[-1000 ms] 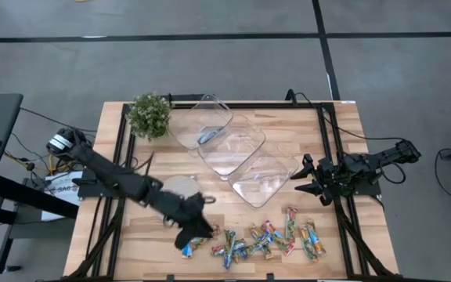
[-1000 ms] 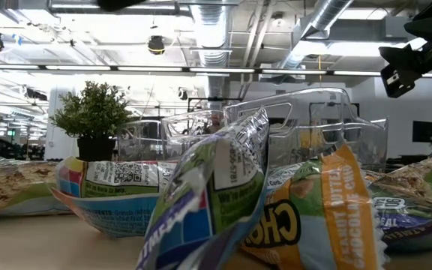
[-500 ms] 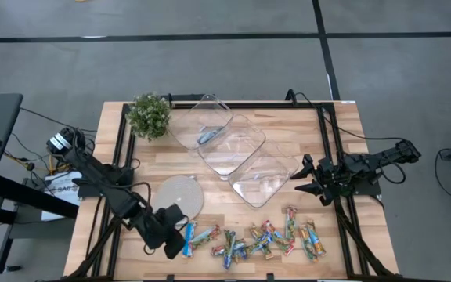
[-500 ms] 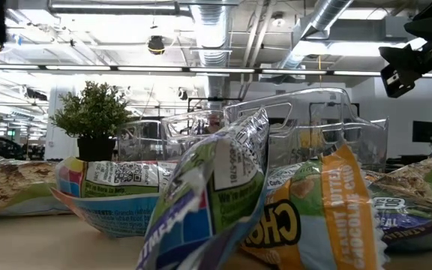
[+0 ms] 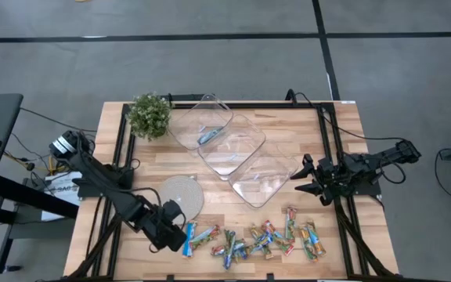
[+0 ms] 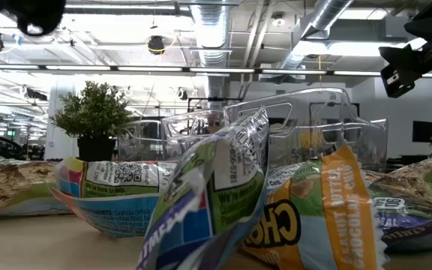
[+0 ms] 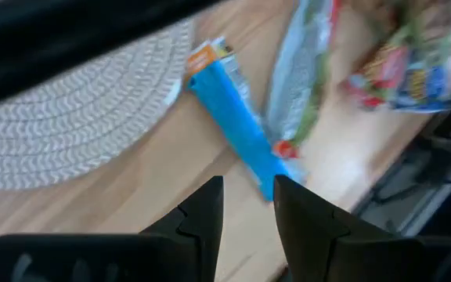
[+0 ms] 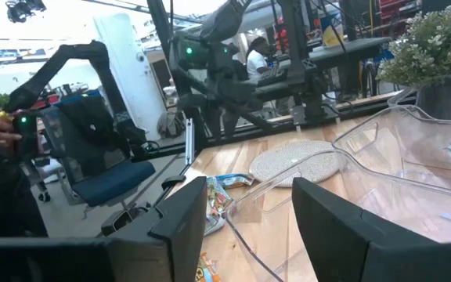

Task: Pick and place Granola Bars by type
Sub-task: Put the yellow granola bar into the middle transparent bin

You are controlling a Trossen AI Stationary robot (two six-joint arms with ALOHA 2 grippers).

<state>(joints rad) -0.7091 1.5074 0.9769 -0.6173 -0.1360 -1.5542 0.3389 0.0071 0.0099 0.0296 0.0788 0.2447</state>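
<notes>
Left pincer (image 5: pixel 174 233) hung low over the front left part of the table (image 5: pixel 335 149), just left of the row of Granola Bars (image 5: pixel 257 240), with the round woven mat (image 5: pixel 180 193) just behind it. The left wrist view showed its fingers (image 7: pixel 202 211) spread a little, gap narrow, nothing between them.

Nearest bar was the blue bar (image 7: pixel 237 125), the leftmost one of the row; in the high view it sat at (image 5: pixel 196 234), just beside the pincer tip on its right. From the pincer it lay straight ahead, near end just past the fingertips, not yet between them. Its long axis ran diagonally away from the pincer, roughly along the pincer's reach rather than across the gap, so the wrist probably needed to turn before closing across the bar's narrow side. A silver-green bar (image 7: pixel 300 86) lay close alongside it, nearly touching at the near end: risk of pinching both.

Rest of the bars ran rightward along the front edge of the table. Three clear trays (image 5: pixel 233 149) stood behind them, one blue bar (image 5: pixel 208 136) already in the rear tray.

Right pincer (image 5: pixel 302 178) waited spread and empty at the right side by the nearest tray, well apart from the blue bar; left arm clearly the nearer one
</notes>
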